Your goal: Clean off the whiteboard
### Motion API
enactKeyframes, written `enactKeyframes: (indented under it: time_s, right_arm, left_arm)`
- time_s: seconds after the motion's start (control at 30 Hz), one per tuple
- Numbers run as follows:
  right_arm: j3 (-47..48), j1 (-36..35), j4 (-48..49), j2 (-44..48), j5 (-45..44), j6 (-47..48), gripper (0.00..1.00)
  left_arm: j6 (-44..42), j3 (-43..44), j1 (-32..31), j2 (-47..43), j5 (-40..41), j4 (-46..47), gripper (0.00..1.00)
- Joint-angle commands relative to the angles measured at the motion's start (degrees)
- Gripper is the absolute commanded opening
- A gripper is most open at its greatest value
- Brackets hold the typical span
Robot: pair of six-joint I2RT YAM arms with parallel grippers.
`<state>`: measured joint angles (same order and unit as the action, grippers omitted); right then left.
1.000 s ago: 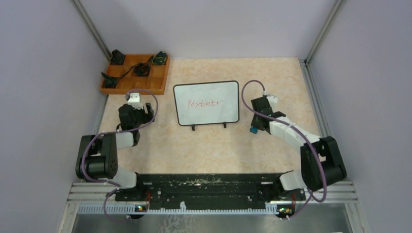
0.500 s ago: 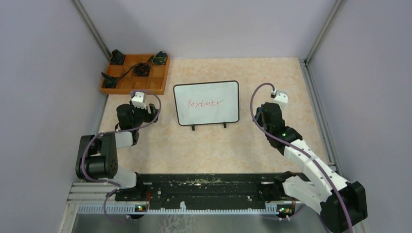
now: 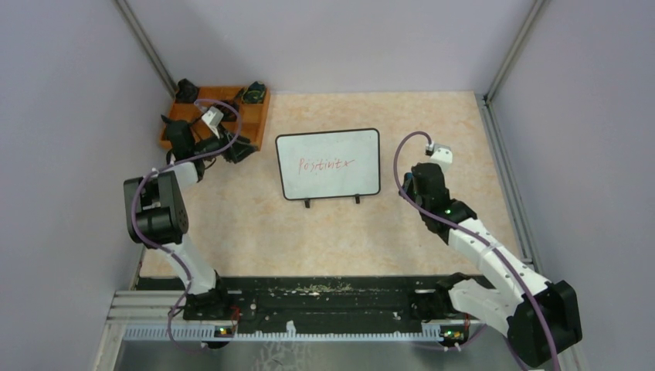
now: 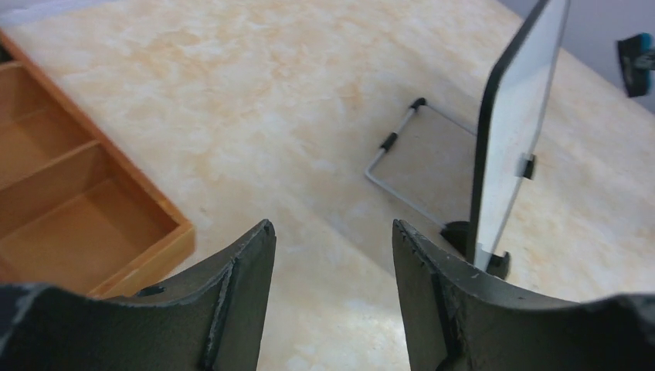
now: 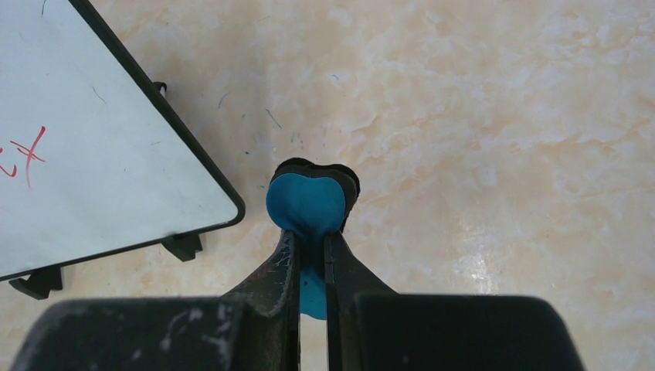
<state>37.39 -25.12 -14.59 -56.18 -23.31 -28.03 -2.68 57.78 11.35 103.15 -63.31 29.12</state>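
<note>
R gripper (image 5: 311, 236) clamped on blue eraser (image 5: 305, 202) just right of whiteboard (image 3: 328, 164), L gripper (image 4: 332, 228) open, nothing in it, by orange tray (image 4: 166, 251)

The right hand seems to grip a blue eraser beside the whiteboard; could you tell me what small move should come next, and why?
Probably move the left hand right to grip the whiteboard's left edge, while the right hand waits. The hand is shut on the eraser, just off the near right corner, and the red writing is not yet wiped.
</note>
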Motion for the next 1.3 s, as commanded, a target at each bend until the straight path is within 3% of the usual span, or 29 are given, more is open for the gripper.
enactKeyframes:
  time_s: [0.0,0.33,1.03,1.13,1.27]
  right_arm:
    - [2.6,-0.4,0.9,0.9,-0.4,0.7,0.00]
    - [2.6,-0.4,1.4,-0.9,0.3,0.2,0.00]
    - [2.8,-0.5,-0.1,0.9,0.0,0.9,0.00]
    - [2.6,-0.5,0.1,0.3,0.2,0.9,0.00]
    - [2.6,-0.5,0.1,0.1,0.6,1.0,0.00]
  left_arm:
    - [2.5,3.6,-0.1,3.2,-14.8,-4.1,0.63]
    - [7.9,4.9,-1.1,4.2,-22.4,1.0,0.63]
    - [3.4,12.5,-10.0,8.0,-18.6,-7.0,0.60]
    - [3.0,12.6,-11.4,8.1,-18.2,-7.5,0.57]
    - [2.7,13.4,-12.6,8.8,-17.3,-8.2,0.39]
